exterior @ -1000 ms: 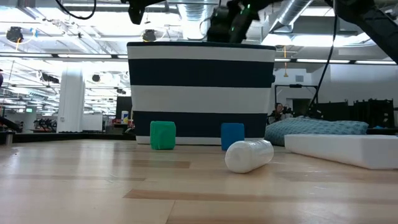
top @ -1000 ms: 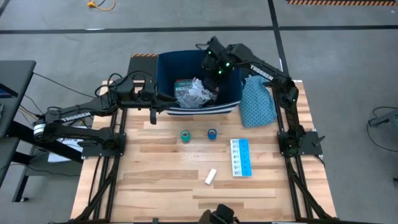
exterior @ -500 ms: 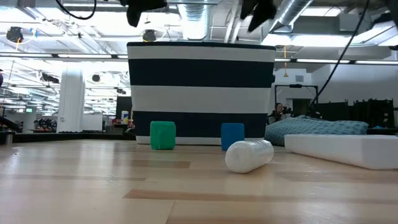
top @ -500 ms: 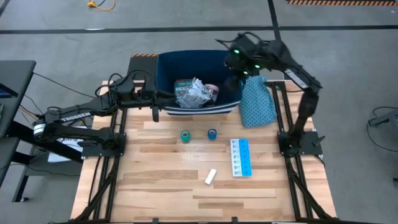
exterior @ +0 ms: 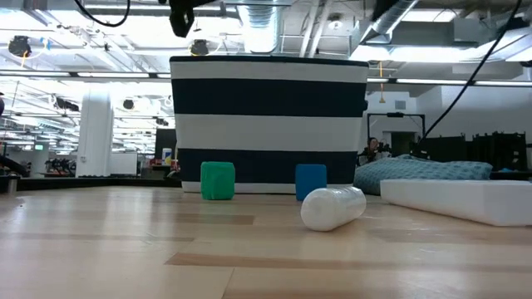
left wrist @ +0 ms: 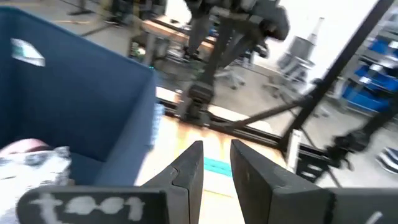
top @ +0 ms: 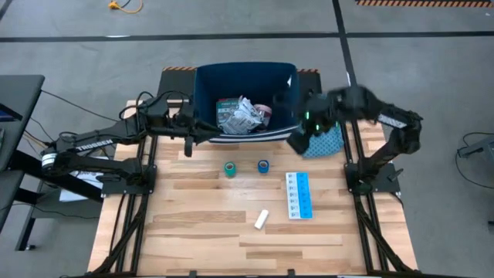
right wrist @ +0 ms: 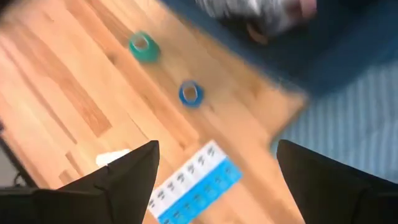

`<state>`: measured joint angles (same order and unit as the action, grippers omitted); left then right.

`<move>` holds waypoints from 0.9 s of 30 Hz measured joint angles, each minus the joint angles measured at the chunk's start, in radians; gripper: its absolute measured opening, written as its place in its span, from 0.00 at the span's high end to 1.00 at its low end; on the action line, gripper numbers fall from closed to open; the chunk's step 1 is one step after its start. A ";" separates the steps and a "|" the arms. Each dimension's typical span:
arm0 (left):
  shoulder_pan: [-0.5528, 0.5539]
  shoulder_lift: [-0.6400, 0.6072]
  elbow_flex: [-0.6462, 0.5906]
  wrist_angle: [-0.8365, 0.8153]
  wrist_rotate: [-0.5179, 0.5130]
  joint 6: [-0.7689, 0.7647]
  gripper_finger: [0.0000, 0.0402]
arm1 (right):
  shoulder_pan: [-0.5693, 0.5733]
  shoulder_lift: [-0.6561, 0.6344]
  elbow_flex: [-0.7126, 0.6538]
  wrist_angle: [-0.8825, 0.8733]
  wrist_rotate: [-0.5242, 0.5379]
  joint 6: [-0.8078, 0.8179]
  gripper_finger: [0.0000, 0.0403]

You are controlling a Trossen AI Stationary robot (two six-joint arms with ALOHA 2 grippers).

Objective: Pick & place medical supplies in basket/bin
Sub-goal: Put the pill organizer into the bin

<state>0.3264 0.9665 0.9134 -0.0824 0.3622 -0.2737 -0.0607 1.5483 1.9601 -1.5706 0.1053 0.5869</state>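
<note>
The navy bin [top: 247, 77] stands at the table's far edge; its white stripes [exterior: 268, 124] show in the low view. Inside lie a red-teal pack [top: 227, 104], crumpled white packets [top: 243, 117] and a pink round thing [top: 265, 113]. On the table lie a teal tape roll [top: 230, 167], a blue tape roll [top: 263, 166], a white-blue packet [top: 298, 194] and a white tube [top: 262, 219]. My right gripper [top: 299, 139] hovers wide open [right wrist: 217, 180] by the bin's near right corner. My left gripper [top: 188, 145] hangs at the near left corner, with a narrow gap between its fingers [left wrist: 216, 152].
A teal dotted cloth [top: 320, 135] lies right of the bin, partly under my right gripper. The white tube lies between the rolls and the table's near edge. The low view shows the tube [exterior: 332, 208] in front of the rolls and the bin.
My right gripper has swung from above the bin's far right part toward the table's right and near edges and risen over the teal cloth by the bin's near right corner. The things on the table have stayed where they were.
</note>
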 joint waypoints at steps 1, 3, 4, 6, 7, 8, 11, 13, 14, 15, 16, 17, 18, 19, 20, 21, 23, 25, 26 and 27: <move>-0.009 0.000 0.000 0.000 0.012 0.000 0.83 | 0.037 -0.010 -0.037 -0.002 0.025 0.066 0.21; -0.032 0.000 0.000 -0.006 0.028 0.000 0.83 | 0.119 -0.024 -0.107 0.003 0.073 0.201 0.21; -0.046 0.000 0.000 -0.009 0.030 0.000 0.83 | 0.159 -0.030 -0.139 0.007 0.096 0.270 0.21; -0.076 0.000 0.000 -0.015 0.031 -0.004 0.83 | 0.243 -0.034 -0.194 0.011 0.138 0.409 0.21; -0.092 0.000 0.000 -0.019 0.030 -0.007 0.83 | 0.284 -0.034 -0.218 0.012 0.157 0.485 0.21; -0.109 0.000 0.000 -0.021 0.026 -0.014 0.83 | 0.325 -0.032 -0.240 0.012 0.176 0.558 0.21; -0.163 0.000 0.000 -0.022 0.003 -0.036 0.83 | 0.449 -0.014 -0.300 0.012 0.238 0.799 0.21; -0.202 0.000 0.000 -0.022 -0.030 -0.037 0.83 | 0.530 0.006 -0.339 0.015 0.273 0.966 0.21; -0.220 0.000 0.000 -0.024 -0.047 -0.037 0.83 | 0.569 0.016 -0.356 0.015 0.290 1.047 0.21; -0.239 0.000 0.000 -0.024 -0.068 -0.037 0.83 | 0.606 0.027 -0.374 0.014 0.302 1.129 0.21; -0.256 0.000 0.000 -0.024 -0.090 -0.037 0.83 | 0.641 0.043 -0.390 0.010 0.313 1.210 0.21; -0.273 0.000 0.000 -0.024 -0.109 -0.036 0.83 | 0.674 0.062 -0.402 0.010 0.321 1.292 0.21; -0.288 0.000 0.000 -0.024 -0.127 -0.036 0.83 | 0.703 0.082 -0.415 0.010 0.326 1.375 0.21; -0.301 0.000 0.000 -0.024 -0.142 -0.036 0.83 | 0.728 0.102 -0.428 0.011 0.332 1.458 0.21; -0.313 0.000 0.000 -0.024 -0.154 -0.036 0.83 | 0.751 0.123 -0.437 0.014 0.337 1.532 0.21; -0.323 0.000 0.000 -0.024 -0.164 -0.036 0.83 | 0.769 0.144 -0.442 0.027 0.343 1.590 0.21; -0.339 0.000 0.000 -0.025 -0.169 -0.036 0.83 | 0.788 0.192 -0.443 0.086 0.363 1.631 0.21; -0.350 0.000 0.000 -0.026 -0.170 -0.036 0.83 | 0.787 0.236 -0.444 0.183 0.409 1.617 0.21; -0.355 0.000 0.000 -0.030 -0.177 -0.036 0.83 | 0.783 0.252 -0.444 0.240 0.442 1.590 0.21; -0.361 0.000 0.000 -0.037 -0.188 -0.036 0.83 | 0.780 0.264 -0.443 0.303 0.469 1.547 0.21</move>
<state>-0.0342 0.9668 0.9134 -0.1191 0.1745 -0.3092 0.7192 1.8120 1.5167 -1.2680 0.5738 2.1342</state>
